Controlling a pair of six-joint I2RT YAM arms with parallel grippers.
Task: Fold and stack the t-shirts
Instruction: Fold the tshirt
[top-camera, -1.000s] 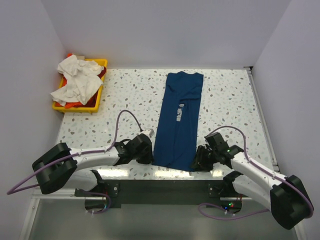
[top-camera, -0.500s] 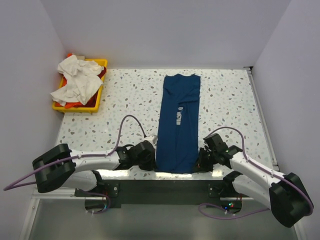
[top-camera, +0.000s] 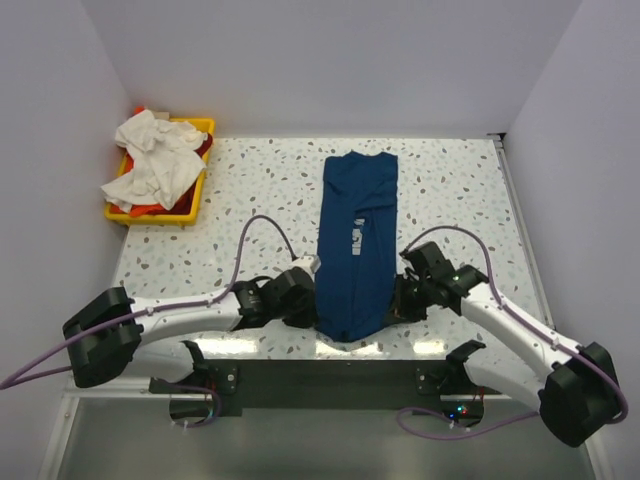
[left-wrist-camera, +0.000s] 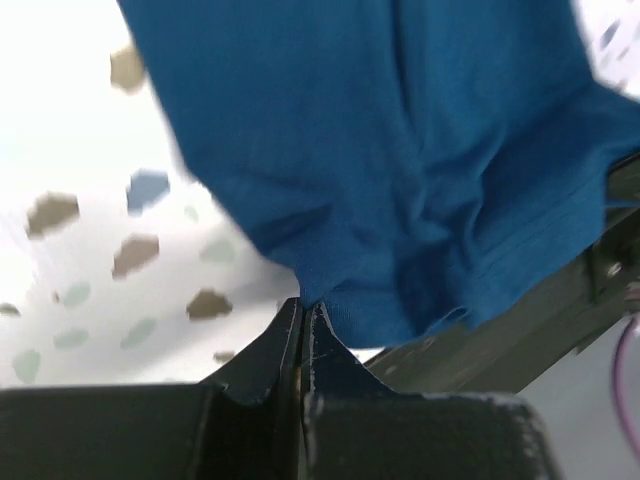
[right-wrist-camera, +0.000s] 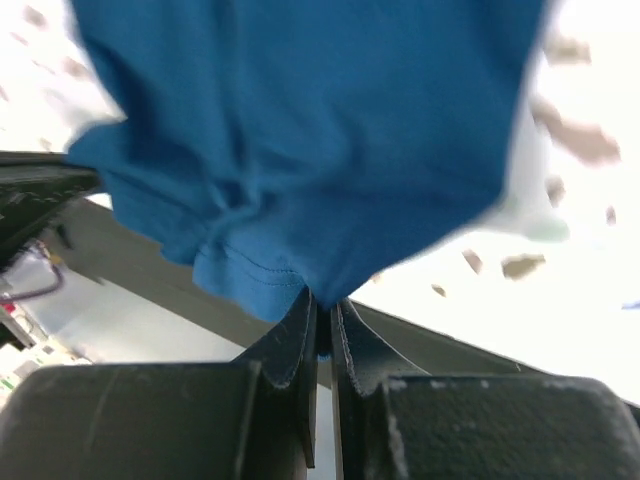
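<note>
The overhead view is lit brightly and evenly; soft shadows are cast beneath the arms (top-camera: 190, 315). In both wrist views the table (left-wrist-camera: 70, 100) beyond the fingers (left-wrist-camera: 265, 365) is washed out to white, and the shirt (left-wrist-camera: 380, 150) ahead is blurred.

- left arm (top-camera: 180, 315), right arm (top-camera: 515, 335): white links, bulky black joints
- purple cable (top-camera: 262, 232) arcing off each wrist, thin and glossy
- left gripper (left-wrist-camera: 303, 308), right gripper (right-wrist-camera: 322, 305): matte black wedge fingers, lightly scuffed
- black base brackets (top-camera: 195, 380) at near edge

Left arm (top-camera: 190, 312) and right arm (top-camera: 510, 330) low, angled inward; both jaws clamped onto navy t-shirt (top-camera: 355, 240) hem.
</note>
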